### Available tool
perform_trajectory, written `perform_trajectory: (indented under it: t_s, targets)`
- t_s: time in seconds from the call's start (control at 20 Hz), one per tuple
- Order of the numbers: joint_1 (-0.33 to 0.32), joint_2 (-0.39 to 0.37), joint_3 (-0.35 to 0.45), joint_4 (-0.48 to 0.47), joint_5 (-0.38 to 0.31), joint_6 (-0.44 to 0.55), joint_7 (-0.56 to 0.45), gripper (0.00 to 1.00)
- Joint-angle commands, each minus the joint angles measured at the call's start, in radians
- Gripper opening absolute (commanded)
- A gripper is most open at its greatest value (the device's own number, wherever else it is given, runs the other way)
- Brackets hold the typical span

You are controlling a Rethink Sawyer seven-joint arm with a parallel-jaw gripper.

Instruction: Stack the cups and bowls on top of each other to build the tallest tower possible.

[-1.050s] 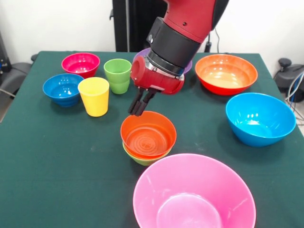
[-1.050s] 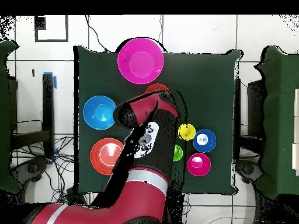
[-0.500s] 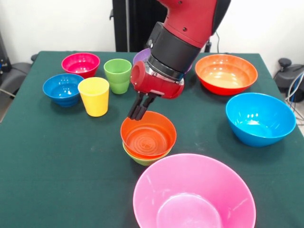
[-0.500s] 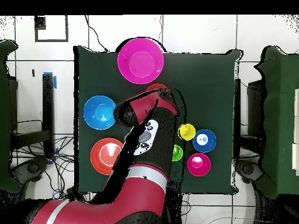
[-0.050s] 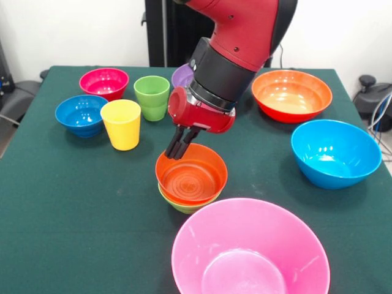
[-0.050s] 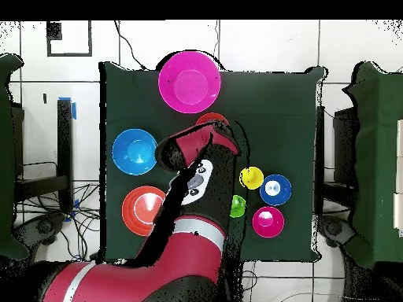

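Eight bowls dot the green table (image 5: 73,202); gripper (image 5: 174,152) fingers pinched together, empty.

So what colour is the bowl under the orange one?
Light green, best seen in the front view.

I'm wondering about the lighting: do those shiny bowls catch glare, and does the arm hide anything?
Front view: pale glare patches inside the large pink bowl, light blue bowl and large orange bowl; the arm covers most of the purple bowl. Overhead view: the arm hides most of the small orange-red bowl.
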Motion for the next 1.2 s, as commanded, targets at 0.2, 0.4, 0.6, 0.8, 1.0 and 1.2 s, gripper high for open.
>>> perform_trajectory:
  t_s: [0.2, 0.4, 0.6, 0.8, 1.0, 1.2]
  targets:
    - [-0.016, 0.042, 0.083, -0.016, -0.011, 0.006, 0.045, 0.00]
    - [-0.015, 0.036, 0.084, -0.018, -0.020, 0.026, 0.016, 0.00]
    - [-0.019, 0.025, 0.088, -0.014, -0.028, 0.050, -0.018, 0.00]
    - [-0.017, 0.041, 0.081, -0.027, -0.027, 0.043, 0.000, 0.00]
    - [-0.019, 0.056, 0.077, -0.039, -0.031, 0.039, 0.005, 0.00]
    - [-0.015, 0.064, 0.064, -0.031, -0.039, 0.027, 0.016, 0.00]
